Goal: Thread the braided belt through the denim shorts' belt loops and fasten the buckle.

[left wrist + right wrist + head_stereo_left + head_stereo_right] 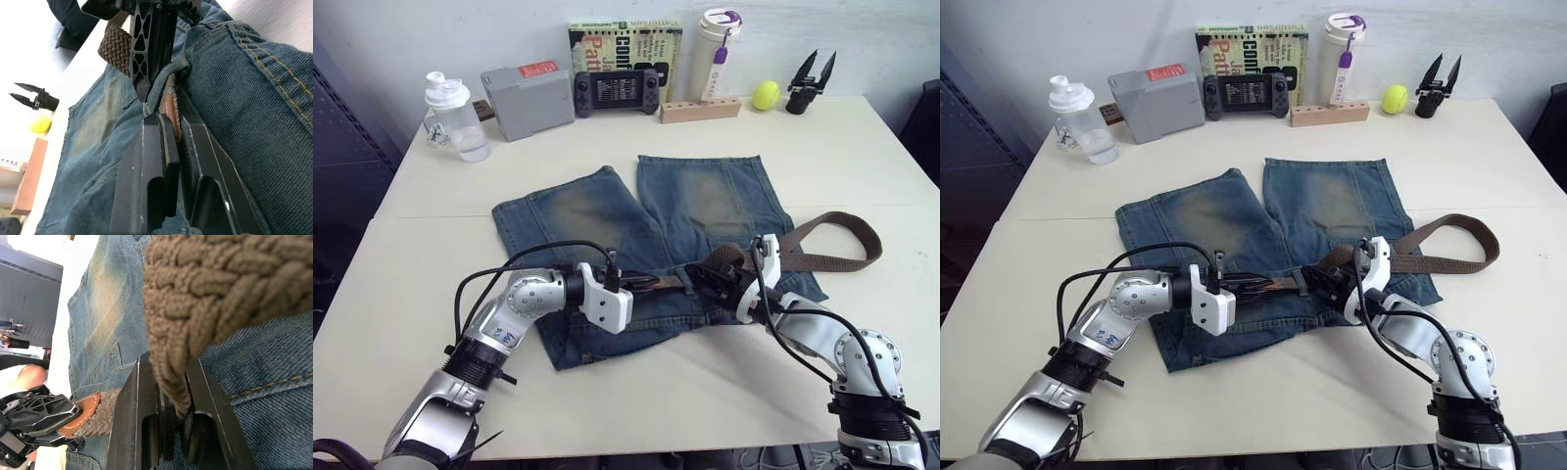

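Observation:
The denim shorts [607, 220] lie flat on the table with the waistband towards me. The braided belt [842, 233] loops out to the right of them and runs back to the waistband's middle. There my left gripper [175, 122] is shut on the belt's tan leather tip [170, 100], which comes out from under a belt loop [181, 66]. Facing it a short way to the right, my right gripper [171, 367] is shut on the braided part [205, 293]. Both grippers almost meet over the waistband [677, 282]. The buckle is hidden.
Along the table's far edge stand a clear bottle [455, 117], a grey box [527, 98], a game console [615, 90], a book [626, 39], a wooden block [700, 108], a white tumbler [718, 44], a yellow ball [766, 95] and a black spare gripper [811, 83].

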You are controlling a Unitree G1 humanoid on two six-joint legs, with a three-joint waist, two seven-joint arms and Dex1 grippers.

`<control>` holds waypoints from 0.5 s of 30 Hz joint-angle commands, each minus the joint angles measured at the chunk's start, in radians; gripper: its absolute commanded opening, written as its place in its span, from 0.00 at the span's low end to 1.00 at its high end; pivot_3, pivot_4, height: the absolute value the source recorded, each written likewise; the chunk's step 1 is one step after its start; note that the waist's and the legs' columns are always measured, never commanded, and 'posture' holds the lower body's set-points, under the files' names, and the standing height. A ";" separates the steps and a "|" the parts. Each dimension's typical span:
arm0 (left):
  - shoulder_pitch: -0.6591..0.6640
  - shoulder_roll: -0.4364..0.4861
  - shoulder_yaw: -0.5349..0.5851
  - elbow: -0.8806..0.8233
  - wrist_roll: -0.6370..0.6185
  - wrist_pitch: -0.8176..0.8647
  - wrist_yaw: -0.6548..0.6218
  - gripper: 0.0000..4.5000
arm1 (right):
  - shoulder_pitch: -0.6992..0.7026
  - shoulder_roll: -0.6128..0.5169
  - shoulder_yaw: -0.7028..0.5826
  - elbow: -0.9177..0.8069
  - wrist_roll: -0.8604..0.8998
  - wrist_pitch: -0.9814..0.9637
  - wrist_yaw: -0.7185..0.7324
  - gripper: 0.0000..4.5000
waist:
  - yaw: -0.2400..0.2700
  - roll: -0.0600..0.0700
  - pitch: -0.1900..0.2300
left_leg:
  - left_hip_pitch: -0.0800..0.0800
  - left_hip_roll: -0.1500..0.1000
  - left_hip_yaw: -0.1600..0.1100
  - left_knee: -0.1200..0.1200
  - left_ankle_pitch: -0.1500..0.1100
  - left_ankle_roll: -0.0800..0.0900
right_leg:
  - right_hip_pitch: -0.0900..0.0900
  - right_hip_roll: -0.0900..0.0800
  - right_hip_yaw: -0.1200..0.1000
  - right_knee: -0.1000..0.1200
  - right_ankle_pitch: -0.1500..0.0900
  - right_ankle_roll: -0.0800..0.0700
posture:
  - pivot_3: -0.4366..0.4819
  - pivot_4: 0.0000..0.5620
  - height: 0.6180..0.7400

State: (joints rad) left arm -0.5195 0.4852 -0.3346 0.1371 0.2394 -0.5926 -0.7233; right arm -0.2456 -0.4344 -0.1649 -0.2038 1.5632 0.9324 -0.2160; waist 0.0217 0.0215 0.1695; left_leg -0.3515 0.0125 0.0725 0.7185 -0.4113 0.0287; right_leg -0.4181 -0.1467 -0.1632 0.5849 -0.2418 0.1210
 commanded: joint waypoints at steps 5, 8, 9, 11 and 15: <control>-0.005 0.005 0.007 -0.020 0.002 -0.008 0.012 0.00 | 0.019 -0.084 -0.113 -0.117 0.138 -0.011 -0.019 0.69 | 0.005 0.000 0.000 | 0.000 0.000 -0.001 0.000 0.000 0.000 | 0.000 0.000 0.000 0.000 0.000 0.000 | 0.48 0.27 0.85; -0.003 0.005 0.010 -0.030 -0.006 0.001 0.010 0.00 | 0.059 -0.237 -0.140 -0.223 0.044 0.037 0.166 0.96 | 0.007 0.001 0.000 | -0.001 -0.001 -0.001 0.001 0.000 0.000 | 0.000 -0.002 -0.001 0.000 0.000 0.000 | 0.48 0.27 0.85; -0.003 0.006 0.011 -0.032 -0.010 0.003 0.009 0.00 | 0.077 -0.296 -0.138 -0.284 -0.036 0.027 0.270 0.98 | 0.006 0.001 0.000 | -0.001 -0.001 -0.001 0.001 0.000 0.001 | 0.000 -0.002 0.000 0.000 0.000 0.000 | 0.48 0.27 0.85; -0.004 0.003 0.013 -0.030 -0.016 0.001 0.011 0.00 | 0.145 -0.456 -0.084 -0.413 -0.296 -0.071 0.527 0.98 | 0.005 0.001 0.000 | -0.001 0.000 -0.001 0.001 0.000 0.001 | 0.000 -0.001 0.000 0.000 0.000 0.000 | 0.48 0.27 0.85; -0.006 -0.005 0.010 -0.021 -0.017 -0.001 0.014 0.00 | 0.290 -0.730 0.140 -0.448 -0.908 -0.439 0.815 0.98 | 0.004 -0.003 0.000 | 0.000 0.000 -0.001 0.000 0.000 0.001 | 0.000 -0.001 0.000 -0.001 0.000 0.000 | 0.48 0.27 0.85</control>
State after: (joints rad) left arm -0.5205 0.4828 -0.3324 0.1337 0.2397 -0.5864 -0.7218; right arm 0.0150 -1.1111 -0.1004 -0.6481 0.9132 0.6746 0.4893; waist 0.0262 0.0184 0.1696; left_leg -0.3521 0.0128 0.0714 0.7196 -0.4118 0.0294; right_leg -0.4178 -0.1469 -0.1638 0.5837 -0.2417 0.1214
